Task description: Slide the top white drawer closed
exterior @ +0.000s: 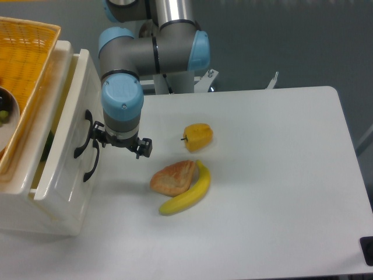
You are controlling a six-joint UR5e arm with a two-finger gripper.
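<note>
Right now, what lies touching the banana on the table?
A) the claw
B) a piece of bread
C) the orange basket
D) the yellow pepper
B: the piece of bread rests against the banana, while the yellow pepper sits apart behind them.

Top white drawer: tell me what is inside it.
The top white drawer is open only by a narrow gap. Through it show pale inner walls and a sliver of something dark green. The orange basket overhead and the drawer front hide the rest.
</note>
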